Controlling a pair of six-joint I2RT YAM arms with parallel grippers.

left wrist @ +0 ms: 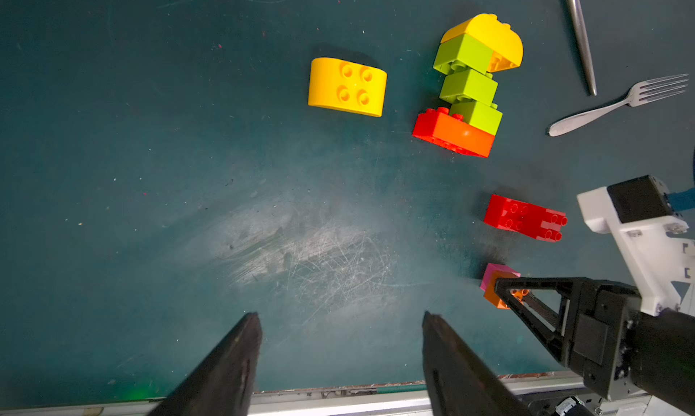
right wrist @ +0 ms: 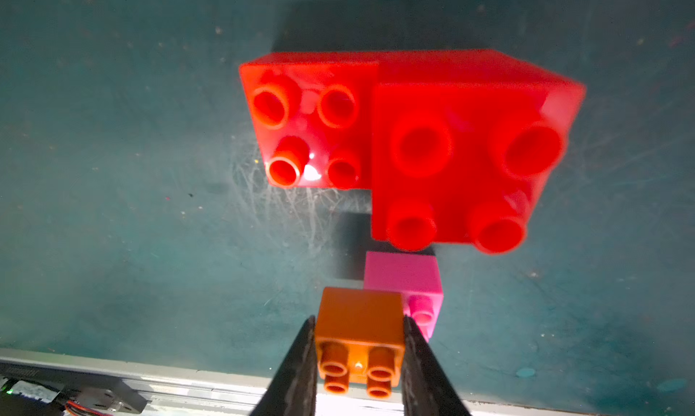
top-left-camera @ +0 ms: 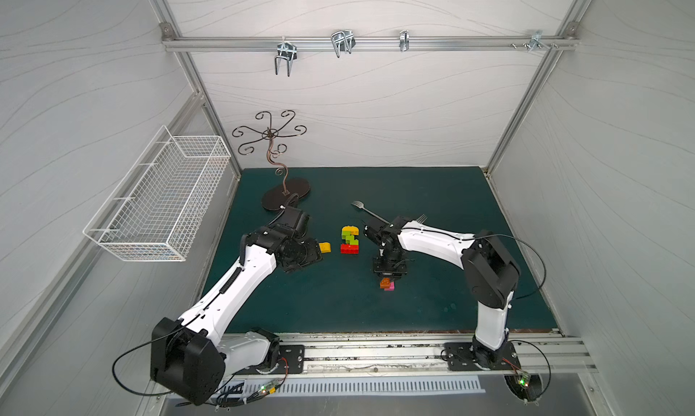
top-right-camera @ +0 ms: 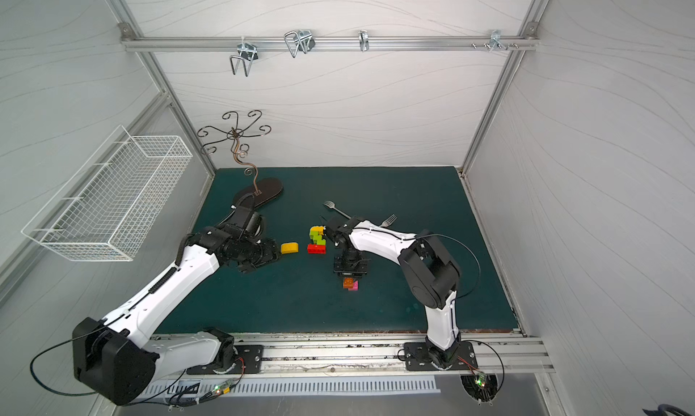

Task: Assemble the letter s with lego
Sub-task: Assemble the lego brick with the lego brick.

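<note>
**Reader:** What does your right claw have?

**Me:** My right claw is closed firmly on a small orange studded plastic brick. One black finger presses each side, and the studs face my wrist camera. A small pink studded plastic brick touches it, offset to one side. Whether the two are clicked together, or resting on the dark green table mat, I cannot tell.

**Reader:** And your left claw?

**Me:** My left claw is empty. Its two fingers stand well apart, with bare scuffed mat showing between them.

**Reader:** Where is the letter?

**Me:** The part-built lego piece sits mid-mat, between my two arms, apart from both claws. It runs from a long red brick at one end, through three lime green bricks stepped sideways, to a yellow round-topped brick at the other. A loose yellow rounded plastic brick lies just beside it on my left side, near my left claw. Two joined red studded bricks lie between the piece and my right claw. Two silver metal forks lie beyond, on my right side.
</note>
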